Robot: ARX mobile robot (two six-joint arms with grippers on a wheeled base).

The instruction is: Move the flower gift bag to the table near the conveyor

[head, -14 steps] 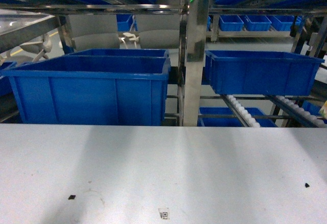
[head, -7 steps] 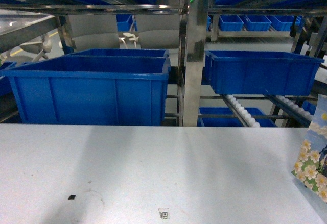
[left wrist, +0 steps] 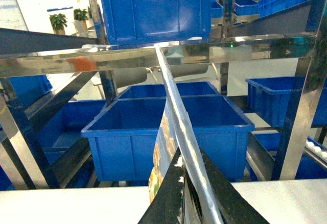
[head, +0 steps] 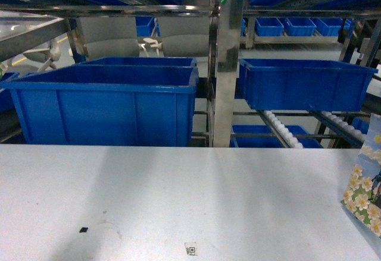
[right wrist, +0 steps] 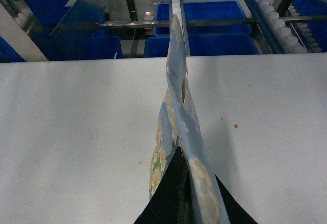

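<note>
I hold a flower gift bag [head: 364, 188] by its top edge with each pincer, left [left wrist: 180, 203] and right [right wrist: 183, 198] clenched. The right one hangs over the right edge of the table [head: 178, 201], near the conveyor [head: 286, 133]. Setting it down and letting go remain, I judge.

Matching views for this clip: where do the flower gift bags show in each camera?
Head: right flower gift bag at right edge, over the table.
Left wrist: left bag edge-on, centre, rising from the left gripper.
Right wrist: right bag edge-on, centre, from the right gripper.
Shared landmark: the blue bins.
</note>
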